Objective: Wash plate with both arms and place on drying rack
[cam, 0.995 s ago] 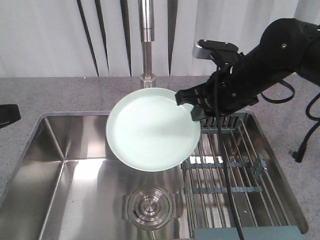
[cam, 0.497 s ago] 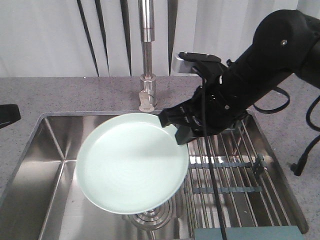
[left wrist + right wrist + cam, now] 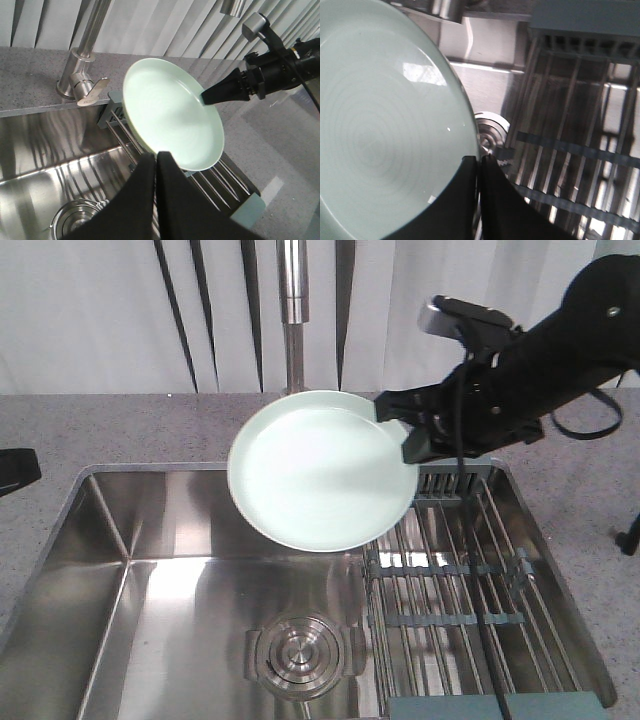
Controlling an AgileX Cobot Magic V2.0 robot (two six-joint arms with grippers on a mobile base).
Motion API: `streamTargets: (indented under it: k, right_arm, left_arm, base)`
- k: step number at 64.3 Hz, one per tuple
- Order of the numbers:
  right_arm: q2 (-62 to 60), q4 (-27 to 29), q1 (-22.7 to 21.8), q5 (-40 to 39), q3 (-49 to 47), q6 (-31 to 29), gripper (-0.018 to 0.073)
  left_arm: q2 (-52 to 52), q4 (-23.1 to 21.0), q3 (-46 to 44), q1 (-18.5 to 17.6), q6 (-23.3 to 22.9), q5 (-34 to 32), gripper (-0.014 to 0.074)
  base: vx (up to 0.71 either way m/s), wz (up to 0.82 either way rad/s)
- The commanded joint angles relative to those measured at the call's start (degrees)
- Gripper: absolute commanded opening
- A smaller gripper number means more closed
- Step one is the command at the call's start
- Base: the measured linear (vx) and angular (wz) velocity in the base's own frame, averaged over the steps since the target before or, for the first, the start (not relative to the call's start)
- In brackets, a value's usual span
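— Where's the plate (image 3: 320, 470) now?
— Up in the air and tilted, in front of the tap (image 3: 292, 300), over the back of the sink (image 3: 150, 590). Its right edge hangs above the left end of the drying rack (image 3: 470, 580), clear of the rods.
— Who has it?
— The right hand (image 3: 396, 436). It pinches the rim on the plate's right side, fingers clamped on the edge.
— And the left hand (image 3: 156, 156)?
— Fingers pressed together, nothing between them. From its own camera the tips line up with the plate's lower edge, but they don't touch it.
— The rack itself?
— It lies in the right part of the sink, with the round drain strainer (image 3: 300, 650) just to its left on the sink floor.
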Motion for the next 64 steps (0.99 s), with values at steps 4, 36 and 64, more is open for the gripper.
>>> streamTargets:
  k: [4,36,64]
  right_arm:
    - [-5.6,1.2,-2.9,8.9,-1.7,-4.5,-0.0004]
    - [-4.7,5.5,10.6,-0.6,-1.7,0.5,-0.0004]
    - [-2.0,4.4,1.3,-11.1,-1.7,-0.4,-0.0004]
  left_arm:
    - [-0.7,1.9,-1.3,-0.3,-0.4,-3.0,-0.0006]
    - [-0.7,1.8,-1.3,-0.3,-0.4,-3.4,-0.0006]
    - [-0.7,1.8,-1.3,-0.3,-0.4,-3.4,-0.0006]
  base:
    - [0.00,0.00]
    - [0.00,0.00]
    - [0.00,0.00]
